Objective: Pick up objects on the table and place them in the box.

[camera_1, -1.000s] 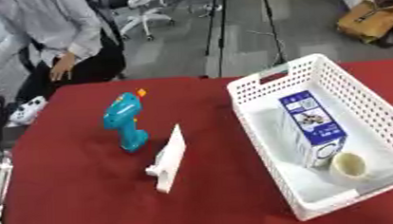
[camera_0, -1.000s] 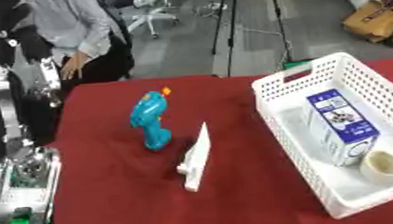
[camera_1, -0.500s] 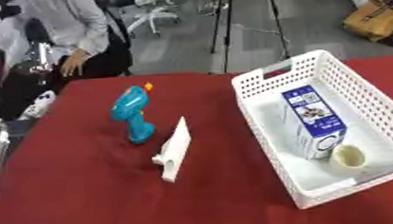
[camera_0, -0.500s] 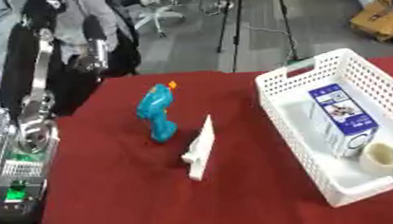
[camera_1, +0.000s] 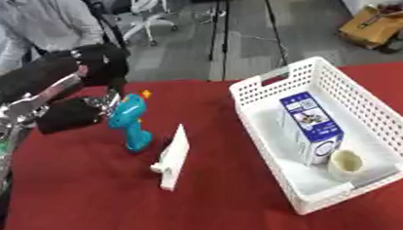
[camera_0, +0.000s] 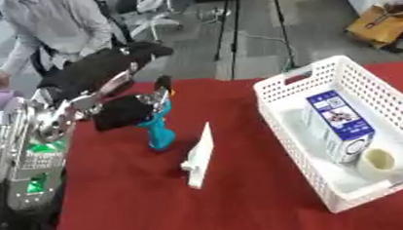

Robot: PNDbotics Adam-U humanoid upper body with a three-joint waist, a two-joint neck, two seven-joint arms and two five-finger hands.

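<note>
A blue toy drill [camera_1: 130, 122] stands upright on the red table [camera_1: 89, 204], left of centre. My left hand [camera_1: 67, 115] is just to its left, close beside it, with fingers reaching toward the drill's top and nothing held. A flat white piece [camera_1: 172, 157] stands on edge right of the drill. The white basket [camera_1: 261, 134] at the right holds a blue-and-white carton [camera_1: 310, 124] and a pale roll of tape [camera_1: 345, 162]. My right hand shows in neither view.
My left arm's silver and black links [camera_0: 32, 163] fill the lower left edge. A person sits beyond the table's far left corner. Bare red cloth lies between the white piece and the basket.
My left arm has swung in from the left edge, bringing the hand down beside the drill. The camera has also shifted. Drill, white piece and basket have stayed put.
</note>
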